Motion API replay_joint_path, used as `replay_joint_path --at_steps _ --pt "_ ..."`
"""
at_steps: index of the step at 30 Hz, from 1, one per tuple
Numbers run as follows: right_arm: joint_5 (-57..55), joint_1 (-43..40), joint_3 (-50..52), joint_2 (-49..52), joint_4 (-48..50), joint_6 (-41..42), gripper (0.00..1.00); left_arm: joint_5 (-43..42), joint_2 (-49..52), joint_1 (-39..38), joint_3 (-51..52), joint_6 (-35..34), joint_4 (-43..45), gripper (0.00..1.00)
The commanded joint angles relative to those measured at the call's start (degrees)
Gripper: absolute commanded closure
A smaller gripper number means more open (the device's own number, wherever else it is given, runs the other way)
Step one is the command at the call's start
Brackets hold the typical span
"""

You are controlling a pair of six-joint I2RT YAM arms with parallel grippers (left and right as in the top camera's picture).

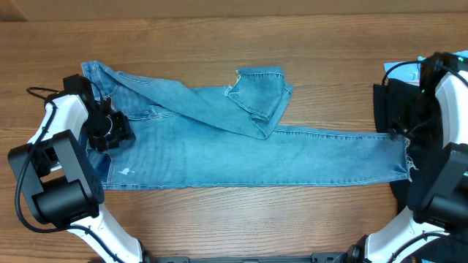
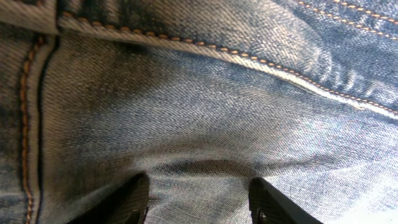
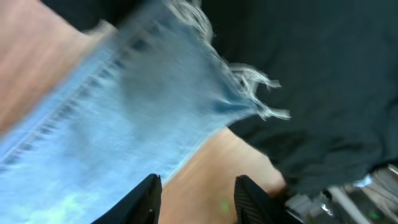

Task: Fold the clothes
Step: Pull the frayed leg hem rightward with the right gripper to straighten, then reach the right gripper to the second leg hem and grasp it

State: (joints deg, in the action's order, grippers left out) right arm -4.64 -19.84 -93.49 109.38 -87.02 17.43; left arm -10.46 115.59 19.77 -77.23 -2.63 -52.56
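With fingers apart, the left gripper (image 2: pixel 199 193) at the waist of the jeans (image 1: pixel 241 153) and the right gripper (image 3: pixel 198 193) by their frayed end are not pinching any cloth.

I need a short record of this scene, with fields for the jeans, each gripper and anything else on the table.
jeans: light blue, lying flat on the table
legs: one stretched to the right, the other bent back on itself
hem: frayed, next to a dark cloth
left gripper: open, above the denim at the waist end
right gripper: open, holding nothing, near the hem
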Motion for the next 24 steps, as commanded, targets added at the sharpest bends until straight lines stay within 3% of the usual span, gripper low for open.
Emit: replay_joint_path --at_steps 1,6,11,12,13,14,15,20,24 --pt "25.0 2.23 -5.01 -2.03 4.09 -19.19 0.19 4.83 1.88 1.6 1.31 0.87 1.16 0.42" --pt "27.56 14.71 -4.98 -2.01 15.12 -20.74 0.23 2.51 1.88 1.57 1.31 0.7 1.03 0.41" --pt "9.09 35.85 -4.87 -1.84 27.67 -20.48 0.31 2.49 1.88 1.57 1.33 0.7 1.01 0.41" --pt "8.76 38.34 -4.72 -1.62 29.35 -20.48 0.3 2.45 1.88 1.57 1.31 0.68 0.98 0.4" --pt "8.74 41.38 -4.72 -0.26 31.12 -20.55 0.17 2.43 1.88 1.57 1.31 0.68 0.98 0.4" --pt "8.76 43.06 -4.72 1.31 32.2 -21.09 0.12 2.45 1.88 1.57 1.31 0.68 1.01 0.4" --pt "8.74 44.17 -4.72 2.91 33.07 -22.4 0.11 2.45 1.88 1.57 1.31 0.68 1.01 0.39" --pt "7.17 47.87 -4.72 13.18 40.7 -25.0 0.28 1.57 1.88 1.57 1.33 0.68 0.98 0.39" --pt "7.17 48.02 -4.72 14.19 45.29 -25.03 0.38 1.6 1.88 1.57 1.33 0.68 0.98 0.39"
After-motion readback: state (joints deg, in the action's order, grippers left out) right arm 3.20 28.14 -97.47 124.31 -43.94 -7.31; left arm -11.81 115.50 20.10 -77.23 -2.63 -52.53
